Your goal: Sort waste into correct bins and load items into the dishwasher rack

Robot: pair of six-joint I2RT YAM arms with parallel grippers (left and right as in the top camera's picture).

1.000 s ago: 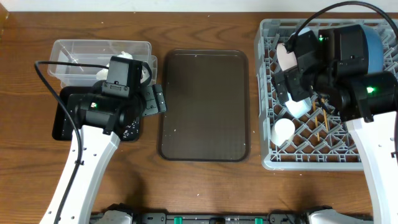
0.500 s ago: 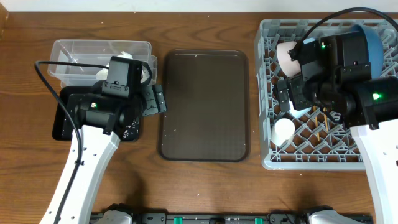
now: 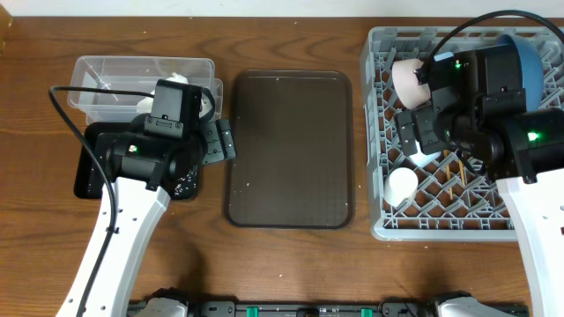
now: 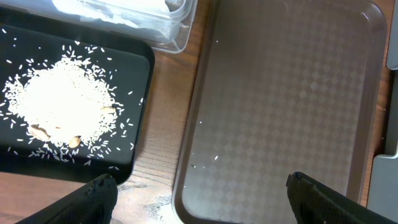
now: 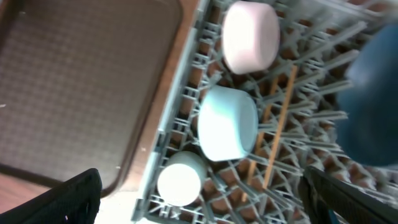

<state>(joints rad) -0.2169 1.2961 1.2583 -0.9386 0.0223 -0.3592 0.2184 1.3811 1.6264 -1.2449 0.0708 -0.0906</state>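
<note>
A dark brown serving tray (image 3: 289, 148) lay flat near the centre of the wooden worktop (image 3: 291, 264), its long sides running from 12 to 6 o'clock.

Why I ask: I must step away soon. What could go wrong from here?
The open right fingers hover over the light blue round bowl; a sideways sweep may knock it askew in the large grey plastic rack. The thin wooden chopsticks lie loose across its grid and might slip through.
</note>
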